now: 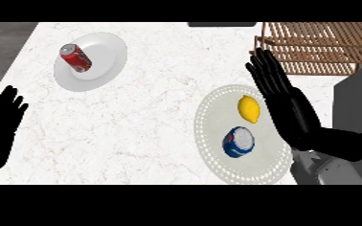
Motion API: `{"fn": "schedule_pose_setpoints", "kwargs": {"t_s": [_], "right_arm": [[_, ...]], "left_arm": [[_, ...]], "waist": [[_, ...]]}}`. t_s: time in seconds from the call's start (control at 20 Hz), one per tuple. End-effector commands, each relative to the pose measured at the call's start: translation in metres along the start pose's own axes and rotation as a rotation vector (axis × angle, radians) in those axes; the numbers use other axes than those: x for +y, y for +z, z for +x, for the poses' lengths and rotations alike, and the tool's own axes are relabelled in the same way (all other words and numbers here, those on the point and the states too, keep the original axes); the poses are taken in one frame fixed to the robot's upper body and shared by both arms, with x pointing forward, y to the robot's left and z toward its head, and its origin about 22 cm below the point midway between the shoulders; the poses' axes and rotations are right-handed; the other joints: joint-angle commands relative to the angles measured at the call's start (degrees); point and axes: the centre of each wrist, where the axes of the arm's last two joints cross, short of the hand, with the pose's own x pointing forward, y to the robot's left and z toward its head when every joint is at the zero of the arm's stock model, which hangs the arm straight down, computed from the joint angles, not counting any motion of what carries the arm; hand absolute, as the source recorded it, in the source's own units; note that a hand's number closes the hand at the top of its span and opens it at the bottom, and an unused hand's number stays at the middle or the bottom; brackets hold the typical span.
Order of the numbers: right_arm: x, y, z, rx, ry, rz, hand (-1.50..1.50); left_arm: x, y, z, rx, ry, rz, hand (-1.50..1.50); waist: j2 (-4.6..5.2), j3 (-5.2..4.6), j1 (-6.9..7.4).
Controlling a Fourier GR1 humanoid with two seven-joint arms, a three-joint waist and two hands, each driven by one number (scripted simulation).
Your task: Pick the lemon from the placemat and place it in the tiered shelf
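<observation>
Just left of the right hand (286,103): lemon (249,109) on the placemat (212,124), blue can (238,142) beside it. Hand released, fingers straight. Approach step, no grasp yet. Next: curl round lemon, lift, carry to tiered shelf (311,48) beyond fingertips. Left hand (10,110) resting open.

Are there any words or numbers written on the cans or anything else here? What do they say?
No text can be read anywhere.
Red can on the white plate: markings too blurred to read.
Blue can on the placemat: a white patch on the side, too blurred to read.
Lemon, wooden shelf, counter: no writing.
</observation>
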Motion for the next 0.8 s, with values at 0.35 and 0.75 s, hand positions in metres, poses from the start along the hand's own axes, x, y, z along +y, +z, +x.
{"fn": "schedule_pose_setpoints", "kwargs": {"t_s": [0.35, 0.75], "right_arm": [[-0.18, 0.063, 0.029, 0.407, 0.838, -0.48, 1.5], [-0.213, 0.087, 0.019, 0.404, 0.673, -0.38, -1.5]], "left_arm": [[-0.04, 0.011, -0.042, 0.184, 0.04, -0.182, 0.0], [-0.077, 0.007, -0.074, 0.227, 0.038, -0.276, 0.0]], "waist": [[2.64, -0.73, -4.19], [0.95, -0.06, 0.19]]}}
